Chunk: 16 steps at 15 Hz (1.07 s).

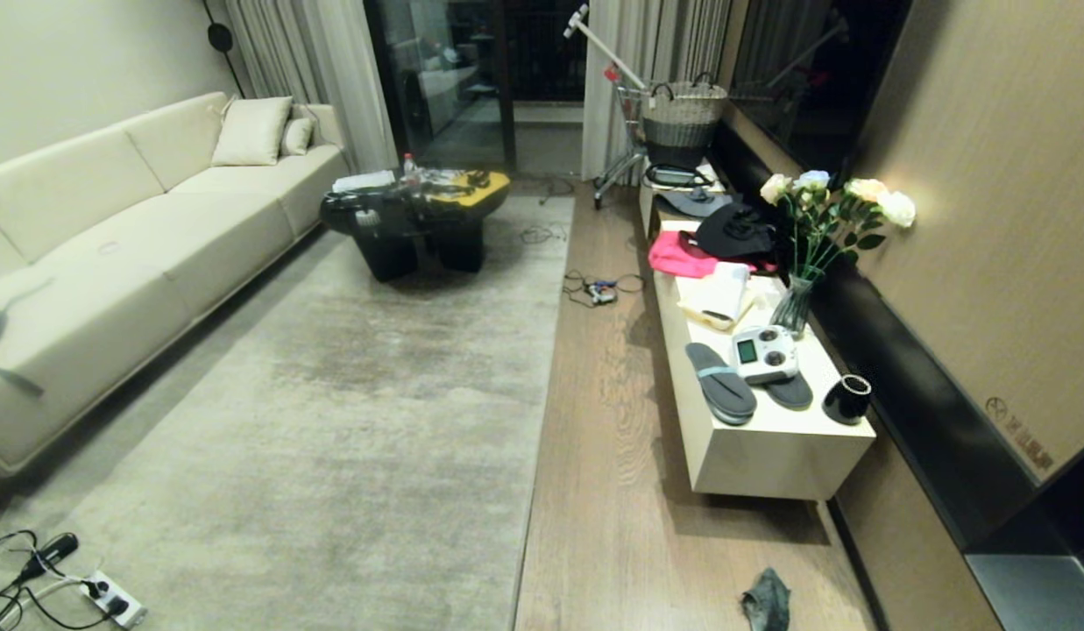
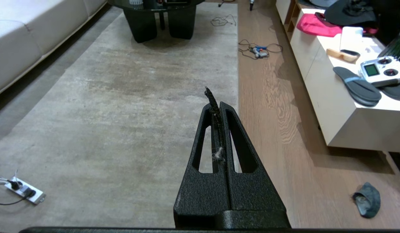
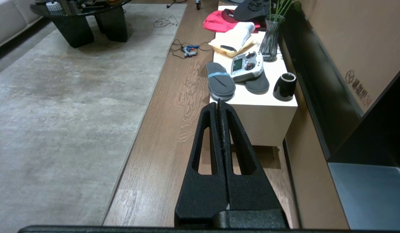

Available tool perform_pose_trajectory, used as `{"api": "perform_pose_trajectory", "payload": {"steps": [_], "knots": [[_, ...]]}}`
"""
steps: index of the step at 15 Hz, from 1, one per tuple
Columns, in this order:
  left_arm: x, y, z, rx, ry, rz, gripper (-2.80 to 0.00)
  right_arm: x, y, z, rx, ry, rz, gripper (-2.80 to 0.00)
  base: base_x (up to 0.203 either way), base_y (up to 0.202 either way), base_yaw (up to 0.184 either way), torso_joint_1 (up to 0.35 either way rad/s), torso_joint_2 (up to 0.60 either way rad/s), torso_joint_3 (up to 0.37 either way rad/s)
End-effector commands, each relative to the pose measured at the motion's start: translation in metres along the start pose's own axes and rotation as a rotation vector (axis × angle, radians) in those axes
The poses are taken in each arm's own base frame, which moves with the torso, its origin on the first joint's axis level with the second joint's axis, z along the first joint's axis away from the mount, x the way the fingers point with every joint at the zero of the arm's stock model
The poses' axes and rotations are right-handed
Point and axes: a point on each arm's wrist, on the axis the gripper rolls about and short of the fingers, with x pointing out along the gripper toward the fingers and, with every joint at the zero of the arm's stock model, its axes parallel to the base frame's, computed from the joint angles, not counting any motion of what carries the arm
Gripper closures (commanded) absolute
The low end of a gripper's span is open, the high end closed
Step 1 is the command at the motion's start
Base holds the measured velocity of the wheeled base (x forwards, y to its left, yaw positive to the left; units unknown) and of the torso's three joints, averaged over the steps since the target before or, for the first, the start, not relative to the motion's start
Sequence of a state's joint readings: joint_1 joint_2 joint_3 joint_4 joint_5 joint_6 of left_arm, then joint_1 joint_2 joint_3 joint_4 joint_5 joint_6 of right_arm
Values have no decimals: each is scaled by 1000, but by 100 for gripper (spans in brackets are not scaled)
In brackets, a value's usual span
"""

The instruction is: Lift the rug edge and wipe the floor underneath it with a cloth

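Cloth [image 1: 767, 599] crumpled on floor [image 1: 612, 421] right by robot, just off rug edge [image 1: 542, 386], handy for grabbing first imo. Left gripper [image 2: 218, 106] and right gripper [image 3: 219, 106] both clenched, empty, parked over the floor, nothing lifted yet.

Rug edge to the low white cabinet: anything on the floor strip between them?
Mostly bare floor between the rug edge and the cabinet. The head view shows only a tangle of cable with a small device far along it, and a crumpled cloth at the near end.
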<state>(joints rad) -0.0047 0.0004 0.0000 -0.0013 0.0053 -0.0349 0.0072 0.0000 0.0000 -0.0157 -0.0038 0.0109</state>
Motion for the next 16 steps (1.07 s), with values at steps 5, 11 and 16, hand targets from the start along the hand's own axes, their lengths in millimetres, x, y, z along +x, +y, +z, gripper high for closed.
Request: {"api": "perform_pose_trajectory", "payload": {"steps": [5,11,16], "knots": [[0,0,0,0,1,1,0,0,0,0,0,2,0,0,0,0,0,189,-469,-281],[0,0,0,0,1,1,0,0,0,0,0,6,0,0,-1,-2,30,147,-348,-203],[0,0,0,0,1,1,0,0,0,0,0,2,0,0,-2,-9,175,142,-334,-188]]}}
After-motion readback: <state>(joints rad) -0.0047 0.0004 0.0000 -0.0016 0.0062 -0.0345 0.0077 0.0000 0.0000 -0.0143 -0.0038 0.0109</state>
